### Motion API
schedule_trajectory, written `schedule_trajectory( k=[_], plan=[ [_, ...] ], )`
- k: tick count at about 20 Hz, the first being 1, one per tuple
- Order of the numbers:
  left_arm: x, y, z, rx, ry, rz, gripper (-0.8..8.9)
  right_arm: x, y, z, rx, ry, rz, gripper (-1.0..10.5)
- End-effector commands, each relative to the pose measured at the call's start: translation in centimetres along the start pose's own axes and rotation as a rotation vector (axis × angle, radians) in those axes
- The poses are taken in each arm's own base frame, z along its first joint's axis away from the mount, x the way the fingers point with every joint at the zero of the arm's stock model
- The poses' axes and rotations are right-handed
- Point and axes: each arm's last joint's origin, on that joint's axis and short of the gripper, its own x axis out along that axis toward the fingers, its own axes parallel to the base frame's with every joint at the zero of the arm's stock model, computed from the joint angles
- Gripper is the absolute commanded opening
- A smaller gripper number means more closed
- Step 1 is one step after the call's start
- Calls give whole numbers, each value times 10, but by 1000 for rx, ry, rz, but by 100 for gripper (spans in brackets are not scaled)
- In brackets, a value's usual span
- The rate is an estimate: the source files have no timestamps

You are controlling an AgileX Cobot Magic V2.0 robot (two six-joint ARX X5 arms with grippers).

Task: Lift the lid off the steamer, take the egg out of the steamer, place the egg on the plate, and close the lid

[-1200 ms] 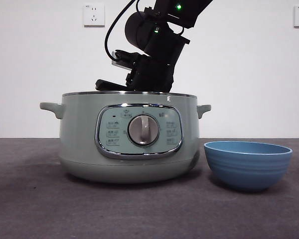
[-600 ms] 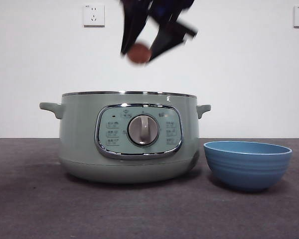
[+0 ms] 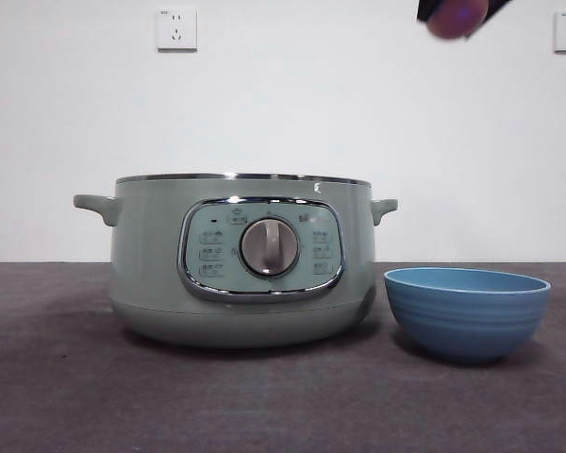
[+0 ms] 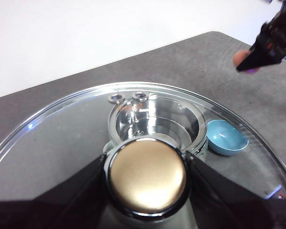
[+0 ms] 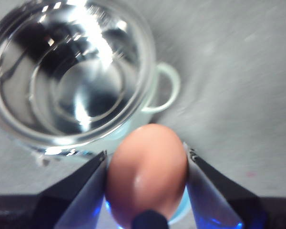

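Note:
The pale green steamer [image 3: 241, 260] stands open on the table, and its chrome inside [image 5: 71, 76] holds nothing. My right gripper [image 5: 147, 157] is shut on the brownish egg [image 5: 148, 171]. In the front view the egg [image 3: 456, 17] hangs at the top edge, high above the blue plate [image 3: 467, 311], which stands just right of the steamer. My left gripper [image 4: 146, 167] is shut on the knob [image 4: 148, 174] of the glass lid [image 4: 47, 133] and holds it high, off to the side of the steamer [image 4: 157, 119]. The lid is out of the front view.
Two wall sockets [image 3: 176, 27] sit on the white wall behind. The dark table [image 3: 66, 396] runs in front of the steamer and to its left. The left wrist view shows the right gripper with the egg [image 4: 240, 58] off beyond the plate [image 4: 226, 137].
My right gripper has lifted the egg out of the steamer and carried it up and to the right, to high above the plate. The steamer and plate have not moved.

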Motion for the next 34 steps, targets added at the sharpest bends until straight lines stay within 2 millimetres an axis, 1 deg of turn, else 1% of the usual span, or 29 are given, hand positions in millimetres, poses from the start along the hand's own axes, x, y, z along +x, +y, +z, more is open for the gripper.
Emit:
schedule_trajectory(
  k=[1,4,6,9,11,13,16,21,22,27,28,29,30,31,32,34],
  plan=[
    [-7,0,5,10,-66,4,-8,31,-7,-17,12,63,7,-13],
    [-7,0,5,7,-67,5,-8,73,-9,-47,20,119,11,-13],
    [-7,0,5,6,-67,4,-8,96,-10,-67,31,137,12,-13],
    [-7,0,5,3,-67,5,-8,124,-11,-93,48,139,12,-13],
    [-7,0,5,3,-67,5,-8,134,-11,-104,47,135,12,-13],
    [-7,0,5,3,-67,4,-8,140,-10,-110,47,116,37,-13],
    [-7,0,5,-8,-67,4,-8,148,-11,-112,44,92,37,-13],
    [-7,0,5,-14,-66,4,-8,180,-13,-119,51,154,57,-13],
    [-7,0,5,-15,-66,4,-8,183,-13,-121,53,166,58,-13],
    [-7,0,5,-15,-66,5,-8,186,-13,-122,54,178,59,-11],
    [-6,0,5,-15,-66,5,-8,186,-13,-122,55,179,60,27],
    [-4,0,6,-15,-61,5,-8,186,-13,-122,54,181,60,116],
    [-2,0,7,-15,-52,4,-8,186,-13,-122,54,181,61,270],
    [3,0,8,-14,-39,4,-9,186,-13,-122,53,180,60,389],
    [9,0,11,-12,-22,4,-8,186,-13,-122,53,180,60,443],
    [27,1,19,-11,3,-3,-8,186,-13,-122,53,180,60,442]
  ],
)
